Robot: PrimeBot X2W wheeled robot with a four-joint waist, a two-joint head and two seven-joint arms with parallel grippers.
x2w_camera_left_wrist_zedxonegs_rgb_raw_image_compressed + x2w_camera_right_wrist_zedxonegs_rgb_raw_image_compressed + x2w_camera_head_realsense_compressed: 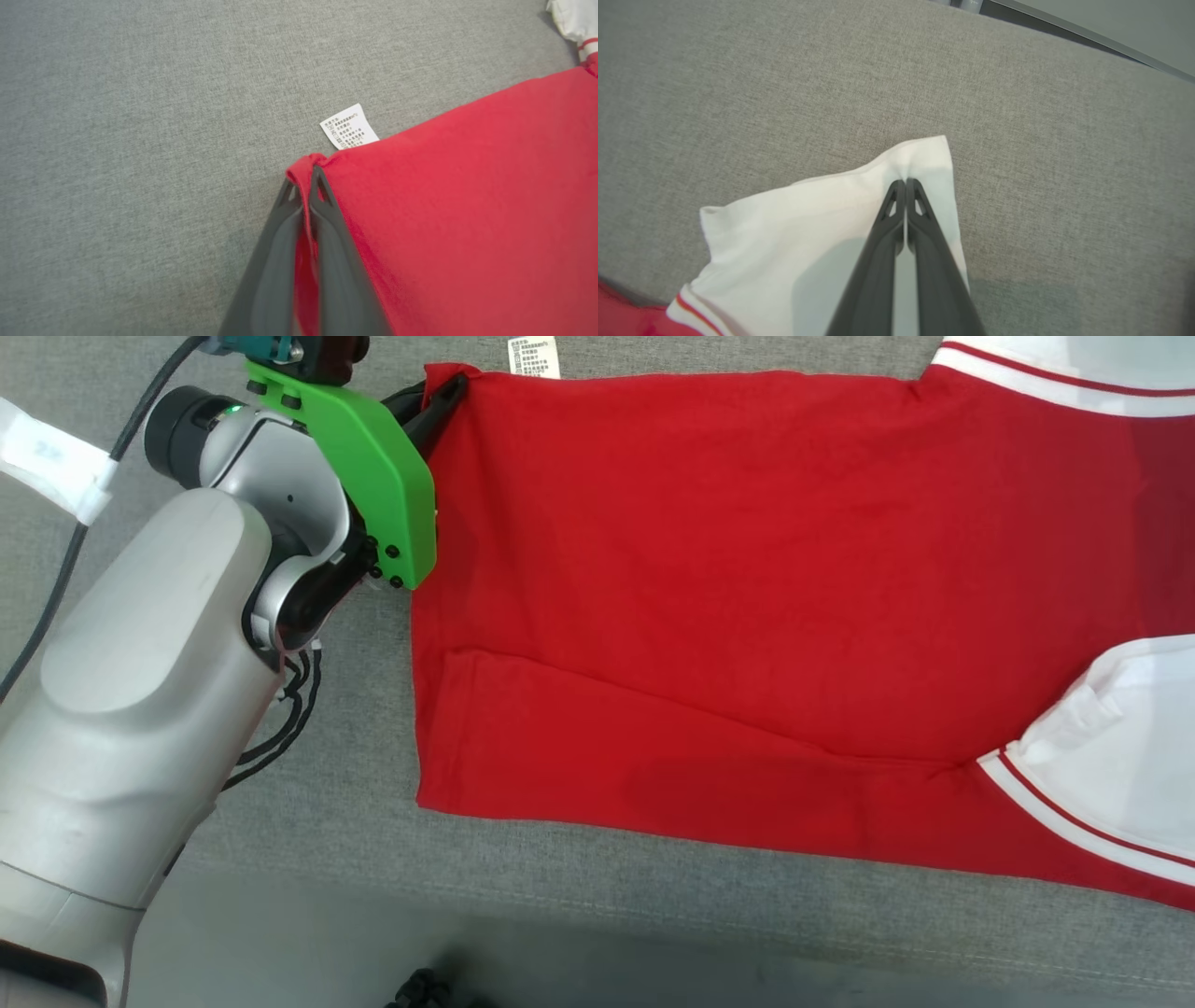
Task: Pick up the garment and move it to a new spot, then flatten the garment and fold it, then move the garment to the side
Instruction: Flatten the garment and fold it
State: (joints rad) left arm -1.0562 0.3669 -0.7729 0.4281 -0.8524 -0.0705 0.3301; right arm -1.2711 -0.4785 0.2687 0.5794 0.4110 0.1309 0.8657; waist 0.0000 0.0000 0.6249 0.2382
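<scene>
- The garment, a red shirt with white sleeves trimmed by a thin red stripe, is spread nearly flat on the grey cloth-covered desk.
- A long slanting crease is seen across its near half.
- A white care label is exposed beside one hem corner, which is bunched upward.
- One sleeve is laid out on the desk, its end puckered.

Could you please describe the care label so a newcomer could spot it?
Find the red garment on the grey surface. Follow its edge to the corner pinched by the left gripper. Beside it pokes out the care label, a small white tag, alone in bearing black print.
</scene>
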